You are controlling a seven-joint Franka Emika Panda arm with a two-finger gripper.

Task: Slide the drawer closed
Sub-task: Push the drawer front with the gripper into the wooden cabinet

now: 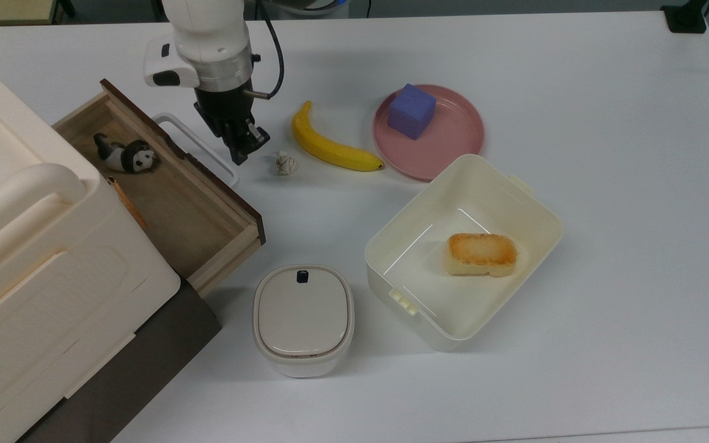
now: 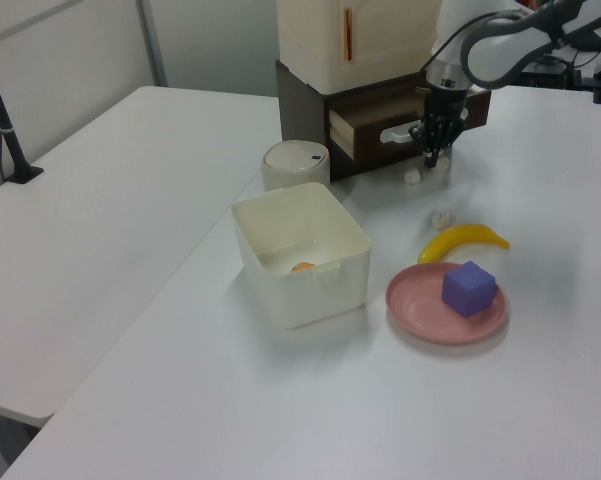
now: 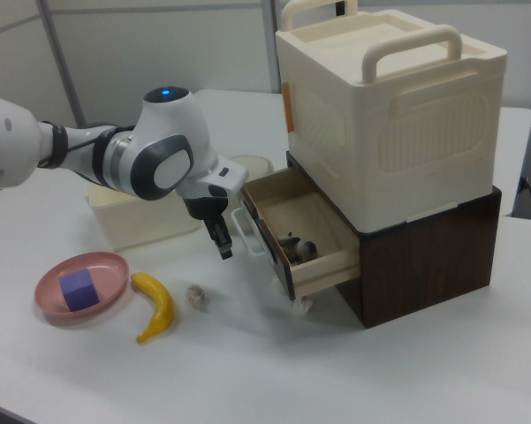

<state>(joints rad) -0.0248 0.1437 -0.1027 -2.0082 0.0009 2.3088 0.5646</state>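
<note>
The drawer (image 1: 170,203) stands pulled out of the dark brown cabinet under the cream box: a light-wood tray with a dark brown front panel and a white loop handle (image 1: 197,149). A small panda toy (image 1: 124,155) lies inside near its back. My gripper (image 1: 241,147) points down, shut and empty, just right of the handle in the top view, low over the table. It does not touch the handle. In the left view the gripper (image 2: 432,156) hangs in front of the drawer (image 2: 375,125). In the right view the gripper (image 3: 223,245) is left of the handle (image 3: 247,231).
A crumpled paper ball (image 1: 284,163) lies close to the right of the gripper, then a banana (image 1: 330,149) and a pink plate (image 1: 456,154) bearing a purple cube (image 1: 412,111). A cream open box (image 1: 413,206) holds bread (image 1: 482,253). A lidded white bin (image 1: 303,317) stands by the drawer's corner.
</note>
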